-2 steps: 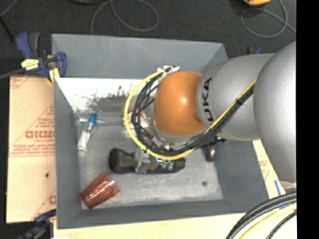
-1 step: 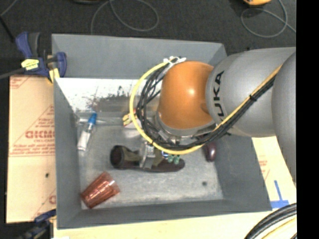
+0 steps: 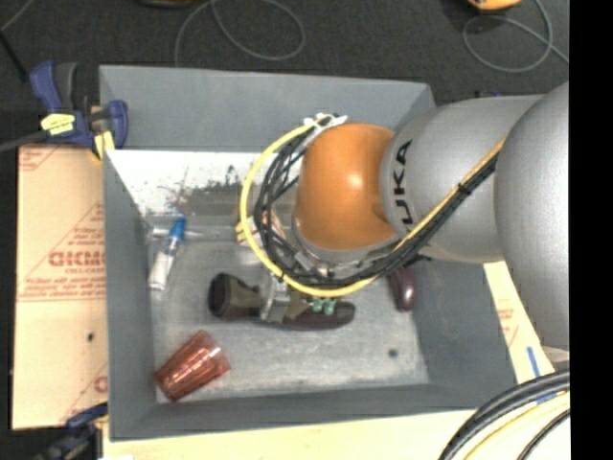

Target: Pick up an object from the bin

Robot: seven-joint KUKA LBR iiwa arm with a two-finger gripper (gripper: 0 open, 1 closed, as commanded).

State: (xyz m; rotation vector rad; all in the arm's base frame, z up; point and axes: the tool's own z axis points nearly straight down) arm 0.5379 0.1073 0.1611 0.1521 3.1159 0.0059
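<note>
i am low over the middle of the bin (image 3: 124,257), my gripper (image 3: 281,305) down at a dark long thing (image 3: 230,297) lying flat on the floor. whether my grip is spread or closed, i cannot tell. nothing is lifted yet; the pick itself is left.

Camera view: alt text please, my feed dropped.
The arm, its wrist under an orange cover, hangs low over a dark brown object in the middle of the bin. A red ribbed cup lies on its side at lower left, a clear blue-capped tube by the left wall, a maroon piece at right.
</note>
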